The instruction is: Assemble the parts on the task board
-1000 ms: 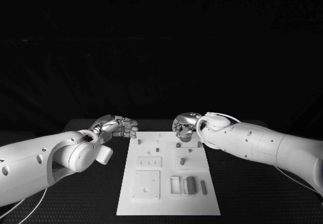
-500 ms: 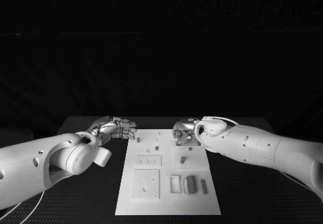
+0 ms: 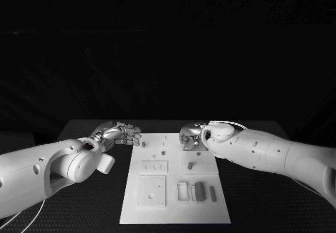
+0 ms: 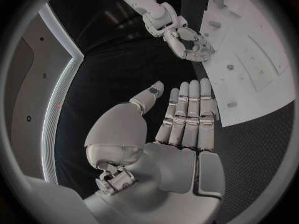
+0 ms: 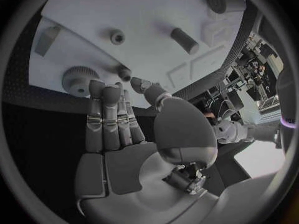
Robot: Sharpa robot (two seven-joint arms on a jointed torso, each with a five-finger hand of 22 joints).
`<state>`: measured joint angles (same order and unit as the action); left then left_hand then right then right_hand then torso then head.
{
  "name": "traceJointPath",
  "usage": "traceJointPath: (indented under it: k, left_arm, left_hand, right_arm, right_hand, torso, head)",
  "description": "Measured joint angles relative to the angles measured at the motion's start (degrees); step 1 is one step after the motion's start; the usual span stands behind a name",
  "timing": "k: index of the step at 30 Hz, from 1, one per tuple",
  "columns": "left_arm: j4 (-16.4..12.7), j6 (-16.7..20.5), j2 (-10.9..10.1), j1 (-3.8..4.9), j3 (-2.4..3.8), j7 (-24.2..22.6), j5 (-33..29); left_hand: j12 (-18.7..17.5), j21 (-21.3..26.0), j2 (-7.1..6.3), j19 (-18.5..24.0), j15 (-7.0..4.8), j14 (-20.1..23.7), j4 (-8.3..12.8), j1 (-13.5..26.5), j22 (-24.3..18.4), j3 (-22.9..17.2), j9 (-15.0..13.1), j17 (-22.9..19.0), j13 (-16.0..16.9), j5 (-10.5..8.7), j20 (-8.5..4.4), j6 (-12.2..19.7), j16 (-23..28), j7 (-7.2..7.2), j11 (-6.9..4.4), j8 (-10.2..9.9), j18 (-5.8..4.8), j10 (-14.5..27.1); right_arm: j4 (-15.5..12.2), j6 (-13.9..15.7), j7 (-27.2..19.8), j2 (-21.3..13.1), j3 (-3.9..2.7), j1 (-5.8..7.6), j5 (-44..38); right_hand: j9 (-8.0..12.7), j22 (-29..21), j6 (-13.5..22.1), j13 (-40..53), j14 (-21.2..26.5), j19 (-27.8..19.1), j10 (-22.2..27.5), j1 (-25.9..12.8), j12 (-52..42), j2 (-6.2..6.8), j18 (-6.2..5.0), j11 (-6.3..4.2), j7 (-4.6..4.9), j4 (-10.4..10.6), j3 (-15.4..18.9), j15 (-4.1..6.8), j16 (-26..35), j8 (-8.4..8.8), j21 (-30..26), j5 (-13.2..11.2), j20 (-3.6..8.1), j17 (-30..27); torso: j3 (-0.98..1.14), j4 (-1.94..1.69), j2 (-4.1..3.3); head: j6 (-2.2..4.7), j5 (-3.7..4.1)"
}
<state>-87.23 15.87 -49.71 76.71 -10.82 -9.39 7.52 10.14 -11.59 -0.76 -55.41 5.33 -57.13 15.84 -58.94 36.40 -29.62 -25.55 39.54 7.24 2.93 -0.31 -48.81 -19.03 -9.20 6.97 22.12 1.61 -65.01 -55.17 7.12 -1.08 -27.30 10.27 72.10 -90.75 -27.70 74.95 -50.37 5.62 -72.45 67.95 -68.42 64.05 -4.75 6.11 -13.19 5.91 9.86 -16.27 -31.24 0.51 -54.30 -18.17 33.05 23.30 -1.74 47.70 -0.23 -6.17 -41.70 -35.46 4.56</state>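
Note:
The white task board (image 3: 175,208) lies in the middle of the black table. Small grey parts stand on it: a peg (image 3: 162,154), another peg (image 3: 189,166) and a dark bar (image 3: 199,191). My left hand (image 3: 120,132) hovers just off the board's far left corner, part open, fingers bent (image 4: 187,109), holding nothing. My right hand (image 3: 190,136) hangs over the board's far right corner with nothing in it. In the right wrist view its fingertips (image 5: 102,92) reach over a toothed gear (image 5: 79,78), and a small stub (image 5: 124,73) lies by the thumb.
A slanted peg (image 5: 185,40) and a round knob (image 5: 117,36) sit further along the board (image 5: 143,15). A thin bar (image 3: 211,194) lies near the front right. Bare black table (image 3: 266,204) borders the board on both sides.
My right hand has come down and slightly nearer over the board's far right corner. My left hand has barely moved.

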Motion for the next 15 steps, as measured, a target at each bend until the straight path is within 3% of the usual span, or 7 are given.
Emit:
traceJointPath:
  k: [15]
  left_arm:
    - [0.38, -0.02, 0.10, 0.00, 0.00, 0.07, -0.04]
  left_hand:
    - [-0.22, 0.00, 0.00, 0.00, 0.00, 0.00, 0.00, 0.00, 0.05, 0.00, 0.11, 0.05, 0.00, 0.00, 0.00, 0.00, 0.00, 0.00, 0.00, 0.00, -0.31, 0.00]
  right_arm:
    - [-0.55, 1.88, 1.49, -0.62, 0.02, -0.17, -1.74]
  right_hand:
    - [-0.15, -0.01, 0.03, 0.47, 0.39, -0.31, 0.24, -0.80, -0.32, 0.75, 0.01, 0.22, 0.01, 0.25, -0.25, -0.02, -0.93, 0.22, 1.45, 0.23, 0.07, -0.27]
  torso:
    - [0.08, 0.00, -0.73]
  head:
    - [0.05, -0.08]
